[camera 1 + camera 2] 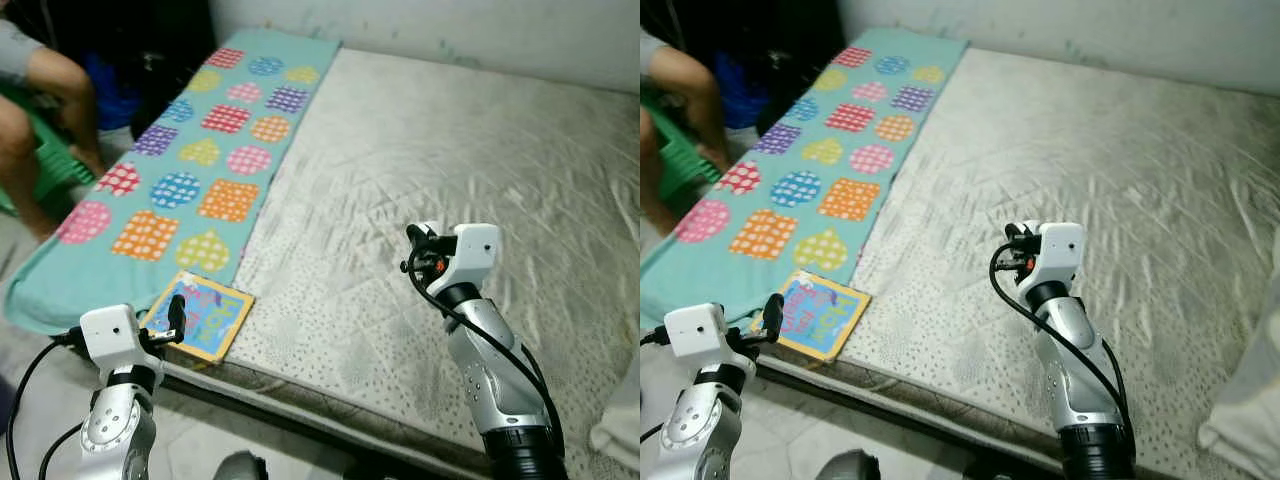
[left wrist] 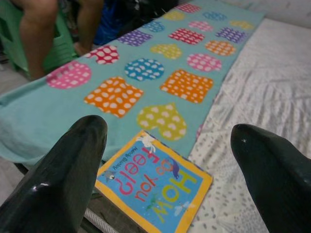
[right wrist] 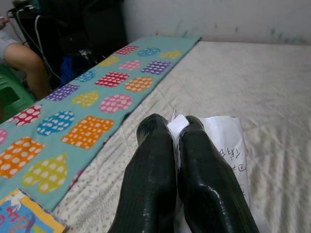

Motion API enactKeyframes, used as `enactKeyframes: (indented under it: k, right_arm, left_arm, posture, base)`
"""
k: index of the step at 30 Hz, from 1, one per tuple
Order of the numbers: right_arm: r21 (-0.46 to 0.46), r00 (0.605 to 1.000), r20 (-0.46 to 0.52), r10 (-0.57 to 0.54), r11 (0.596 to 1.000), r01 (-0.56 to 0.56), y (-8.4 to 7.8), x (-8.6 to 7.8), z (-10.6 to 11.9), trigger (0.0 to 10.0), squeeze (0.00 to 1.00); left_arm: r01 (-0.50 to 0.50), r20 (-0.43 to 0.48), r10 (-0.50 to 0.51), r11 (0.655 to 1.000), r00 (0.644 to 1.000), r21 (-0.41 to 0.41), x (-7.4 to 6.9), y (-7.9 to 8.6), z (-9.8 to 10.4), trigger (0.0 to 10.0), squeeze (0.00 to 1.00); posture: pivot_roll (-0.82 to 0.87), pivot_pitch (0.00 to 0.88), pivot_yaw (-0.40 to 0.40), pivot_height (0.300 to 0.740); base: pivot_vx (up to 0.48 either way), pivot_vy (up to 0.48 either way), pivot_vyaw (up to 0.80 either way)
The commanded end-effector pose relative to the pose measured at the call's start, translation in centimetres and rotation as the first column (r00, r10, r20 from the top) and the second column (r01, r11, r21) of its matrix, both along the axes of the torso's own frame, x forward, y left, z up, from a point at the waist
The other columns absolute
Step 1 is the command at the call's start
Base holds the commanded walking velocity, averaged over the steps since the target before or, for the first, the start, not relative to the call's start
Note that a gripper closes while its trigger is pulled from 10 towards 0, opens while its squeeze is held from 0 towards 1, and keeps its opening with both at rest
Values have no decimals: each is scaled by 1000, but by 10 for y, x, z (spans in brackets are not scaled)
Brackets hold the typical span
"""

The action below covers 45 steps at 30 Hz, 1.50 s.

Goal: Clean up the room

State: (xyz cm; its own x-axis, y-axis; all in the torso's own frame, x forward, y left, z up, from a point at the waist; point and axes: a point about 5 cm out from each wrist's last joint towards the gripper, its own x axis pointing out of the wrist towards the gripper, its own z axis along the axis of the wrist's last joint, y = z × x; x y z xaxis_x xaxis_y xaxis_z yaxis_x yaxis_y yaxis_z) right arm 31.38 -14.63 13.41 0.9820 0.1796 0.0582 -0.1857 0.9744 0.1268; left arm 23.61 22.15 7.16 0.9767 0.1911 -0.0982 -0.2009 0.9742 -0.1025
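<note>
At the near left edge of the bed (image 1: 430, 150), the left tool (image 2: 170, 165) hangs released above a book (image 1: 198, 316) titled "How do you feel?", which lies on the near end of a teal spotted blanket (image 1: 190, 170). A person's legs (image 1: 40, 120) show far left by a green stool (image 1: 55, 165). Right of the book, over the bare white mattress, the right tool (image 3: 177, 141) is clenched on a slip of paper (image 3: 223, 141) with unreadable writing.

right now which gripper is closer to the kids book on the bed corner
Left. The left gripper hovers open just short of the book; the right gripper is off over the mattress, pinching a paper.
</note>
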Motion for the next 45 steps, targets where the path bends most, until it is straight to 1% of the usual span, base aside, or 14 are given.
enactKeyframes:
  k: [1, 11, 15, 19, 27, 37, 45]
  right_arm:
    - [-4, 1000, -5, -15, 1000, 15, -4, 0, -2, 10000, 0]
    - [-5, 1000, -3, -24, 1000, 24, -4, 2, -2, 10000, 0]
    - [12, 997, -29, -65, 998, 65, -8, 4, -5, 10000, 0]
    - [15, 997, -35, -65, 998, 65, -8, 5, -6, 10000, 0]
    - [9, 998, -32, -62, 998, 63, -7, 6, -7, 10000, 0]
    - [7, 997, -42, -59, 998, 59, -6, 5, -9, 10000, 0]
    - [3, 997, -46, -56, 998, 56, -5, 5, -11, 10000, 0]
  left_arm:
    - [4, -9, -4, 1000, 1000, 13, -1, 2, -1, 10000, 0]
    - [5, 3, -5, 1000, 1000, 31, 2, 3, 1, 10000, 0]
    - [-6, 2, 6, 1000, 1000, 21, 3, 4, 1, 10000, 0]
    - [-10, 2, 10, 1000, 1000, -1, 5, 4, 0, 10000, 0]
    - [-1, 6, 1, 1000, 1000, 0, 6, 2, 1, 10000, 0]
    - [2, 4, -2, 1000, 1000, 2, 7, 2, 0, 10000, 0]
    - [7, 0, -7, 1000, 1000, 3, 7, 2, -1, 10000, 0]
  posture:
    - [-34, 66, -6, 740]
    - [-33, 57, -6, 740]
    - [-33, 53, -7, 740]
    - [-35, 51, -7, 740]
    - [-36, 49, -9, 740]
    - [-35, 48, -10, 740]
    - [-34, 44, -9, 740]
  base:
    - [0, 0, 0]
    - [0, 0, 0]
    - [0, 0, 0]
    - [0, 0, -753]
    - [0, 0, -800]
    - [0, 0, -43]
    - [0, 34, -766]
